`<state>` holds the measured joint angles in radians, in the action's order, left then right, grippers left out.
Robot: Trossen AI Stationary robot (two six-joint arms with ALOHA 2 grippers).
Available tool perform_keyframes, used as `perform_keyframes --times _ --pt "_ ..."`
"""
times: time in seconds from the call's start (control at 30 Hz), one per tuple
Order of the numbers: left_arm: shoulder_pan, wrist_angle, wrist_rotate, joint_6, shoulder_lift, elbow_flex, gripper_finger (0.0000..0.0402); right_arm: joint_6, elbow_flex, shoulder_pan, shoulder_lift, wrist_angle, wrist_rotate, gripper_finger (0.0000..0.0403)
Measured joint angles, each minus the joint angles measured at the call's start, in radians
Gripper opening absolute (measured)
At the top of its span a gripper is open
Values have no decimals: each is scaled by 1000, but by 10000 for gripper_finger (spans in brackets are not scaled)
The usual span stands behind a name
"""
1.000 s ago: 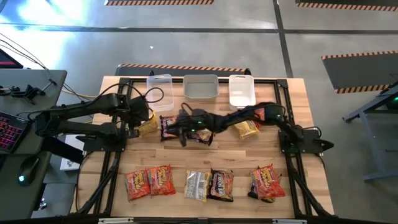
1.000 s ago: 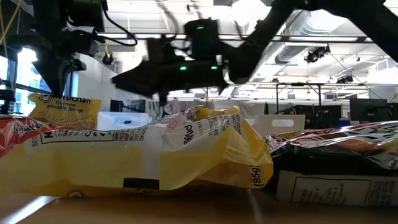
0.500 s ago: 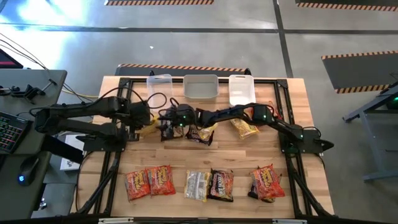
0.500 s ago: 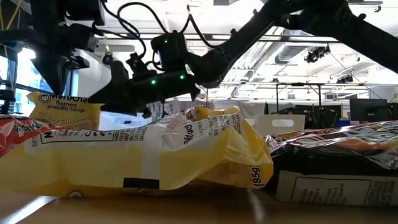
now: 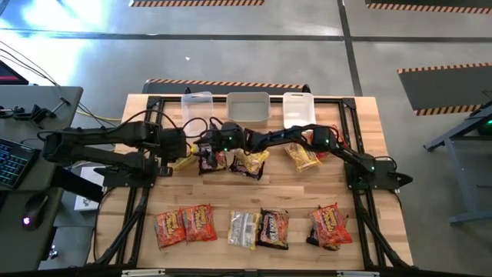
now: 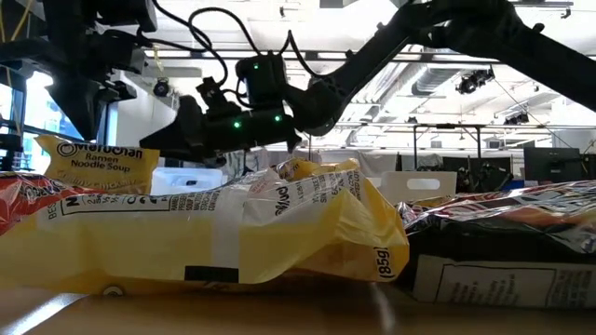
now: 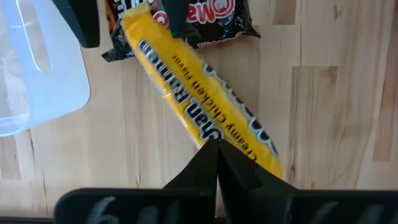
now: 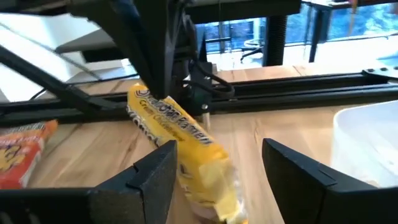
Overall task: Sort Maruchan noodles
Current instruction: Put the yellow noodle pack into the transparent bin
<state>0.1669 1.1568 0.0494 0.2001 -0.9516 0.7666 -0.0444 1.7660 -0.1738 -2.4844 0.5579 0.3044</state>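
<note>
No packets sorted yet: all three clear tubs sit empty.

The left gripper (image 7: 216, 163) pinches a yellow Creamy Chicken ramen packet (image 7: 205, 106) just beside the left tub (image 5: 197, 105); the right gripper (image 8: 217, 168), fingers spread wide and empty, hovers by that same packet. Below the middle tub (image 5: 248, 107) lie dark packets (image 5: 247, 165) and another yellow one (image 5: 302, 158); six more packets (image 5: 257, 228) line the counter (image 5: 384, 131) edge farthest from it. Judged tight: both arms crowd one spot, open wood between rows.
</note>
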Motion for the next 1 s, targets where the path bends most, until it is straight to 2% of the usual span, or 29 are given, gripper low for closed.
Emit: perform_keyframes --times 0.1,0.4,0.53,0.77,1.0 --pt "0 0 0 0 0 0 0 27 0 3 0 2 42 220" --pt "0 -17 6 -42 0 0 1 79 0 10 -24 -20 40 220" --pt "0 -20 9 -90 0 1 13 80 0 11 -31 -17 40 213" --pt "0 -20 -47 -237 0 41 66 97 0 12 -31 -4 40 153" --pt "-37 -58 -58 -388 -17 56 145 71 0 12 -31 -3 40 91"
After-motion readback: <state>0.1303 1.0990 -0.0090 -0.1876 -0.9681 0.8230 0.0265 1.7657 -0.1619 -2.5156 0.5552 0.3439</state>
